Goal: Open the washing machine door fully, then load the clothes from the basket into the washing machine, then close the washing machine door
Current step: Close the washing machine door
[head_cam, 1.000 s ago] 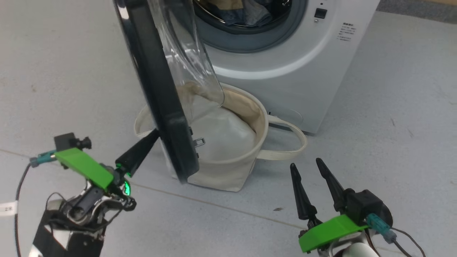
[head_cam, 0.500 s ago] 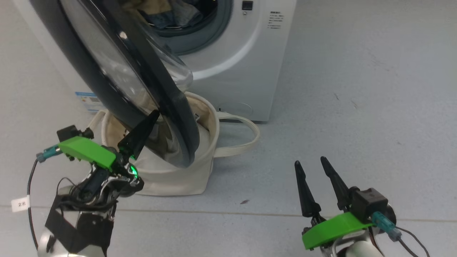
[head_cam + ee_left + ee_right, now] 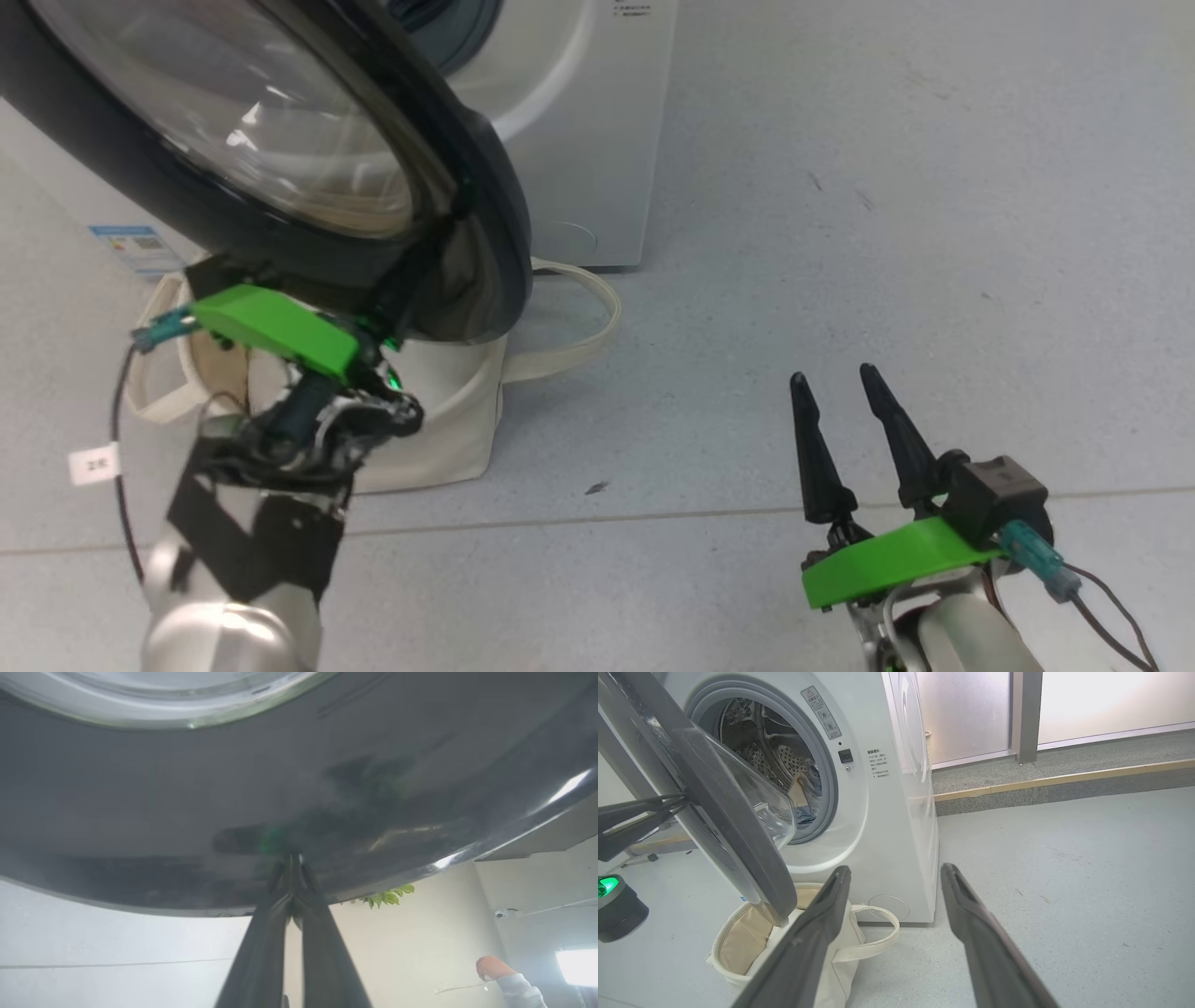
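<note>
Head view: speckled grey floor, seam crossing lower frame; right gripper fingers apart above it, left gripper pinched closed against the washing machine door, upper left.

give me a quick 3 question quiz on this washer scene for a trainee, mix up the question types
1. True or false: the right claw is open and holds nothing.
2. The left claw presses its tips against: A the basket, B the outer face of the washing machine door, C the floor.
3. Fill in: in the right wrist view, the clothes lie inside the washing machine, in its ____.
Key: 1 true; 2 B; 3 drum.
</note>
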Controlling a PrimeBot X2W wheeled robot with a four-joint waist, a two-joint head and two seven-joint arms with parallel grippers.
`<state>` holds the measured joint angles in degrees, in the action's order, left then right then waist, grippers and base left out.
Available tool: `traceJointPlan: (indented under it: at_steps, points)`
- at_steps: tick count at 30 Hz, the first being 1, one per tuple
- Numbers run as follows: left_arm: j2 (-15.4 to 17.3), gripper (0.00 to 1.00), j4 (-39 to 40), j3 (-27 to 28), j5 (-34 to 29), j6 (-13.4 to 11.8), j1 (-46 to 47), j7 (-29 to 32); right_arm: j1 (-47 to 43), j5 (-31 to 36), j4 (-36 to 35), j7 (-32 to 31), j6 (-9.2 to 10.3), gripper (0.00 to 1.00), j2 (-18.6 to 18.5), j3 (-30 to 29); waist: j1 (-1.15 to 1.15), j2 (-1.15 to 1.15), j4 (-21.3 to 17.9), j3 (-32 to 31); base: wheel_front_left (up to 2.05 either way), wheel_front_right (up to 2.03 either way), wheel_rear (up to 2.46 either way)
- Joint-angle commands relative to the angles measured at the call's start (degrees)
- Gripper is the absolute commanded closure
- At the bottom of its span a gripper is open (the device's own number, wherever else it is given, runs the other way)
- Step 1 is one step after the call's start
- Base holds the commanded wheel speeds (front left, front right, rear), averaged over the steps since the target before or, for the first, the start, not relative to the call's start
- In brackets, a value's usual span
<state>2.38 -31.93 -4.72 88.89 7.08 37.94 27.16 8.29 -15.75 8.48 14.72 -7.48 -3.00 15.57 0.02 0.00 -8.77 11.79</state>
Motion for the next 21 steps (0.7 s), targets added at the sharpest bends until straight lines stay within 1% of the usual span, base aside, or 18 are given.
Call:
traceJointPlan:
  at_steps: [1,3,5,6,7,9,10,12,14,15,16,17,18,19,21]
  points:
    - [1.55,1.0,0.58,-0.11,-2.48,0.41,1.15,-0.8,1.86,-0.46,-2.31,0.28,-0.01,0.0,0.13,0.79,-0.02,0.0,1.01,-0.08,0.0,0.0,0.0]
    - [2.96,1.0,-0.37,-2.29,-6.07,0.41,0.6,-2.43,1.79,-0.38,-2.26,0.28,-0.01,0.0,0.13,0.63,-0.02,0.0,2.01,-0.34,0.0,0.0,0.0]
    - [5.05,1.0,0.11,-5.55,-11.13,0.41,-0.24,-5.18,1.71,-0.39,-2.37,0.28,-0.01,0.0,0.13,0.5,-0.02,0.0,3.16,-0.67,0.0,0.0,0.0]
    - [5.05,1.0,0.11,-5.55,-11.13,0.41,-0.24,-5.18,1.71,-0.39,-2.37,0.28,-0.01,0.0,0.13,0.5,-0.02,0.0,3.16,-0.67,0.0,0.0,0.0]
    - [7.94,1.0,2.67,-10.49,-18.04,0.41,-1.7,-9.98,1.59,-0.42,-2.53,0.28,-0.01,0.0,0.13,0.36,-0.02,0.0,4.47,-1.12,0.0,0.0,0.0]
    - [10.69,1.0,4.04,-15.09,-24.38,0.41,-3.81,-16.01,1.31,-0.38,-2.66,0.28,-0.01,0.0,0.13,0.31,-0.02,0.0,6.04,-1.77,0.0,0.0,0.0]
    - [10.69,1.0,4.04,-15.09,-24.38,0.41,-3.81,-16.01,1.31,-0.38,-2.66,0.28,-0.01,0.0,0.13,0.31,-0.02,0.0,6.04,-1.77,0.0,0.0,0.0]
    - [13.29,1.0,3.78,-19.02,-30.63,0.41,-5.6,-22.58,0.91,-0.18,-2.73,0.28,-0.01,0.0,0.13,0.49,-0.02,0.0,7.74,-2.53,0.0,0.0,0.0]
    - [15.0,1.0,1.38,-20.38,-36.02,0.07,-6.96,-29.78,0.47,-0.09,-2.92,0.28,-0.01,0.0,0.13,0.71,-0.02,0.0,9.43,-3.35,0.0,0.0,0.0]
    - [15.5,1.0,0.04,-20.62,-38.67,-1.09,-7.4,-33.51,0.25,-0.04,-3.05,0.28,-0.01,0.0,0.13,0.74,-0.02,0.0,10.25,-3.75,0.0,0.0,0.0]
    - [16.02,1.0,-1.35,-20.5,-41.66,-3.66,-7.61,-37.76,0.03,0.04,-3.19,0.28,-0.01,0.0,0.13,0.63,-0.02,0.0,11.06,-4.13,0.0,0.0,0.0]
    - [16.29,1.0,-2.48,-20.02,-44.75,-7.24,-7.77,-40.48,-0.16,0.29,-3.36,0.28,-0.01,0.0,0.13,0.23,-0.02,0.0,11.88,-4.48,0.0,0.0,0.0]
    - [15.83,1.0,-2.76,-18.89,-46.82,-10.26,-8.11,-41.64,-0.4,0.5,-3.57,0.28,-0.01,0.0,0.13,-0.52,-0.02,0.0,12.69,-4.78,0.0,0.0,0.0]
    - [15.1,1.0,-1.7,-16.75,-48.37,-12.58,-8.56,-42.01,-0.65,0.72,-3.76,0.28,-0.01,0.0,0.13,-1.18,-0.02,0.0,13.52,-5.01,0.0,0.0,0.0]
    - [13.66,1.0,4.33,-11.37,-53.85,-15.91,-10.81,-42.11,-1.03,1.16,-4.05,0.28,-0.01,0.0,0.13,-1.77,-0.02,0.0,15.01,-5.38,0.0,0.0,0.0]
